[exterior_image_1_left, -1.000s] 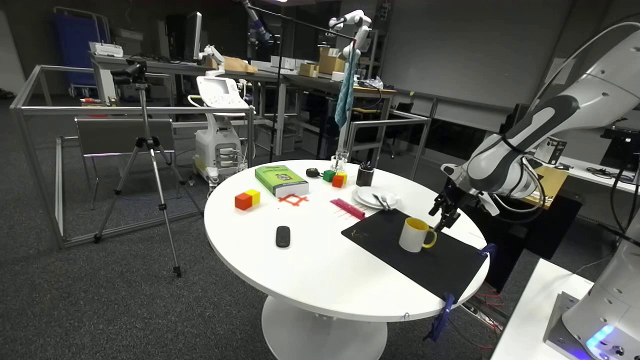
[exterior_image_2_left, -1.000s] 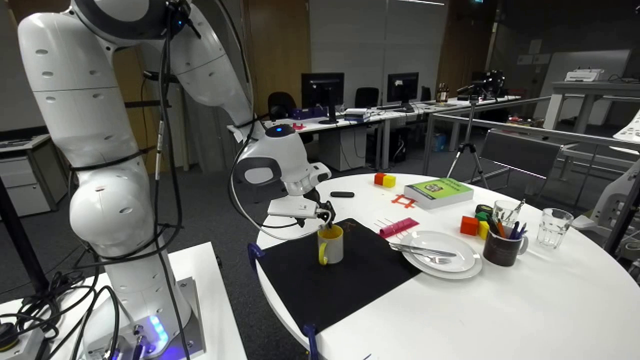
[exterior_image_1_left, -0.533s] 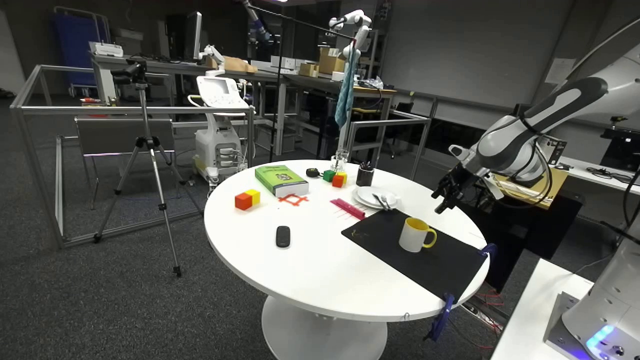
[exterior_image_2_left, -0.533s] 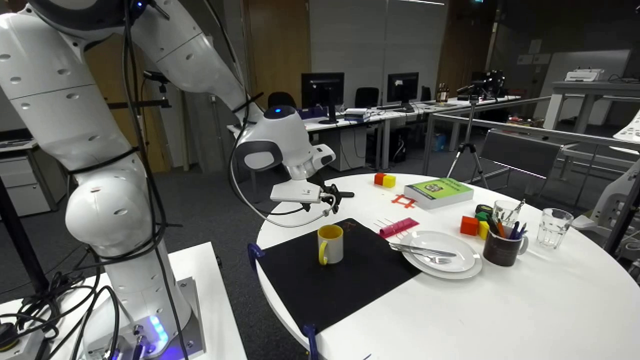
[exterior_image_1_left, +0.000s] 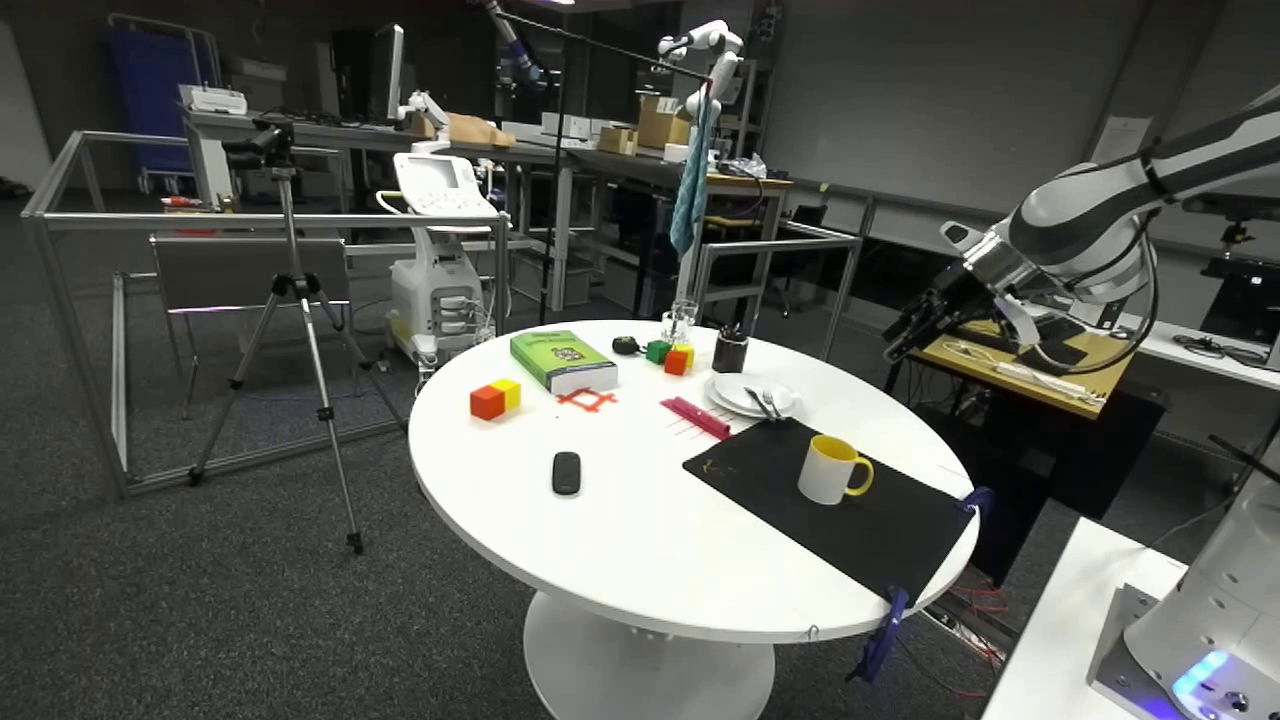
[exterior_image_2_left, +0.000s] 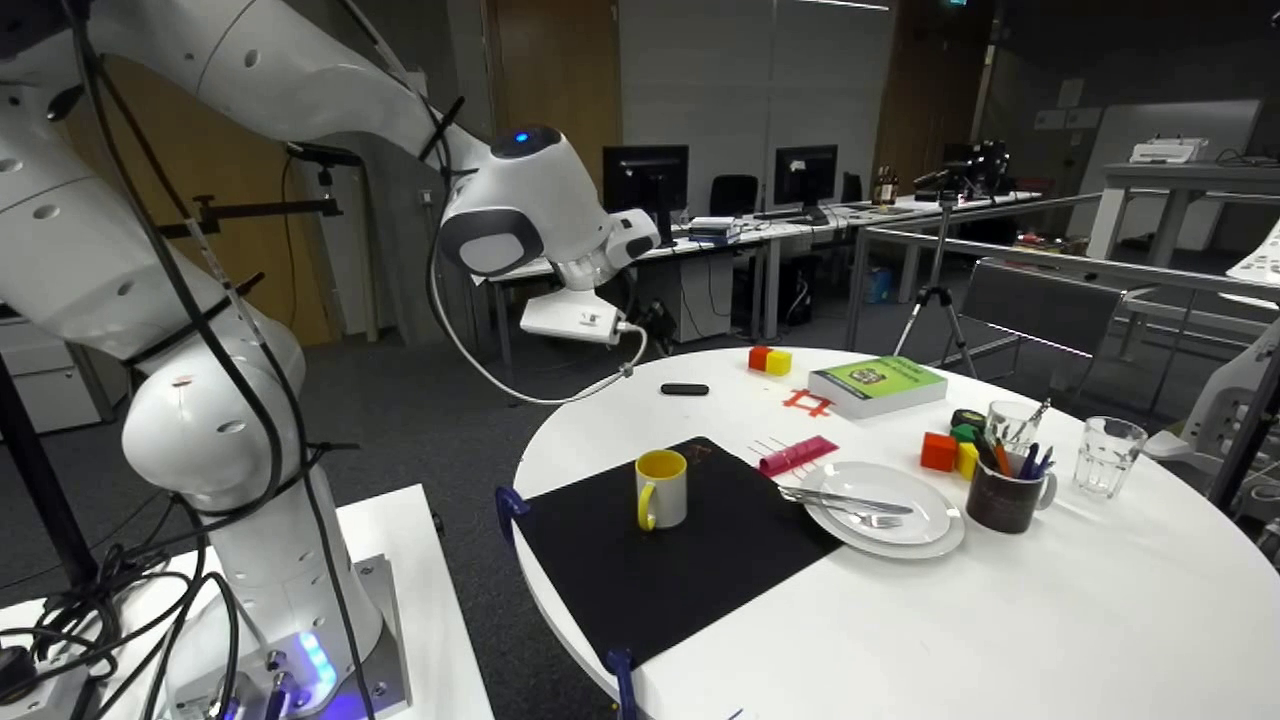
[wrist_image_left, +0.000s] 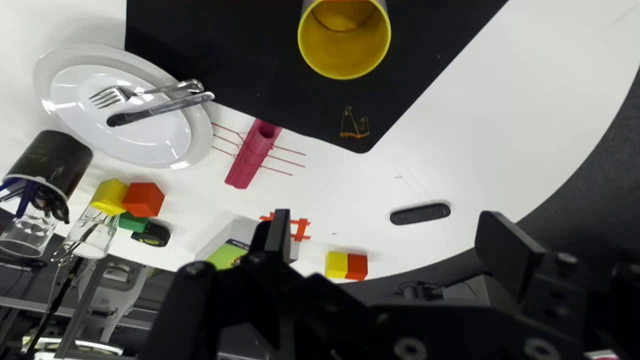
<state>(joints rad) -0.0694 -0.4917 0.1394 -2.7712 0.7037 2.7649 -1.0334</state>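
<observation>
A white cylindrical ceramic-looking mug (exterior_image_2_left: 668, 495) with yellow interior and handle stands upright on a black mat (exterior_image_2_left: 710, 565), along the robot-side edge of the round white worktop (exterior_image_2_left: 1000, 620). The wrist view crops the mug at the top, its handle out of sight. The black two-fingered tool (wrist_image_left: 382, 220) hangs well apart from the mug, spread wide; in an exterior view its fingers (exterior_image_2_left: 656, 325) are too dark to make out clearly. In the wrist view one finger partly hides a thick green-covered book (wrist_image_left: 227, 255) towards the worktop's opposite edge.
</observation>
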